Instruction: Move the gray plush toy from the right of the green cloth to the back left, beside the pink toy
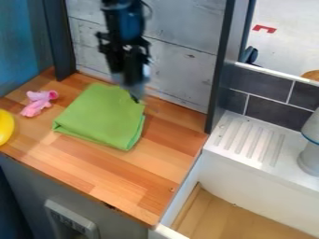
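Observation:
The black gripper (135, 93) hangs down from the top edge of the camera view, over the upper right part of a folded green cloth (103, 114). Its tip is close to the cloth's back right corner; whether it touches the fabric I cannot tell. The cloth lies flat on the wooden counter (149, 186). To the left of the cloth, a small pink toy (38, 103) rests on the wood, apart from it.
A yellow object (5, 127) stands at the left edge. Grey plank boards (181, 56) rise behind the counter, with a dark post (219, 70) at their right. Further right are a white ribbed ledge (249, 140), a grey faucet-like piece (311, 154) and an open basin (230, 217).

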You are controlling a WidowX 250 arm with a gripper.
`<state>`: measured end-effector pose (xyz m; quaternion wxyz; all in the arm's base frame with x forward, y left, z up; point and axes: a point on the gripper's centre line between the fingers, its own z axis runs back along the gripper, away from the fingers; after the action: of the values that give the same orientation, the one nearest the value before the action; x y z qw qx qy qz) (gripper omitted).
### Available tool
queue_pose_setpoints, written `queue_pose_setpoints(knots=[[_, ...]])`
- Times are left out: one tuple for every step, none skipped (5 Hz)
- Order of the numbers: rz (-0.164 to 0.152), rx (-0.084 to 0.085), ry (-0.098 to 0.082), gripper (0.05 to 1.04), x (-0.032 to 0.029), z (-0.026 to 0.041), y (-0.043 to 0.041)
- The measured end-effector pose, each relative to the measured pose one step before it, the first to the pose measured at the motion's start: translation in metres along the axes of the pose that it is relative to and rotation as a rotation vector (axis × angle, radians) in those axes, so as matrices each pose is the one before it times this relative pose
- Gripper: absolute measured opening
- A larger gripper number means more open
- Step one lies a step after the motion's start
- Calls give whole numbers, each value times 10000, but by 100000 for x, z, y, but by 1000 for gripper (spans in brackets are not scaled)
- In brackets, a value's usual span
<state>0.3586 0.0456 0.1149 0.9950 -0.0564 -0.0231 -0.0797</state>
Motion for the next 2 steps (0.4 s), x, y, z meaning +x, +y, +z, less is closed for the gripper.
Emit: queue_pose_setpoints(knots=[[823, 476, -23, 447, -982, 1837, 4326], [587, 462, 163, 447, 962, -534, 3717]])
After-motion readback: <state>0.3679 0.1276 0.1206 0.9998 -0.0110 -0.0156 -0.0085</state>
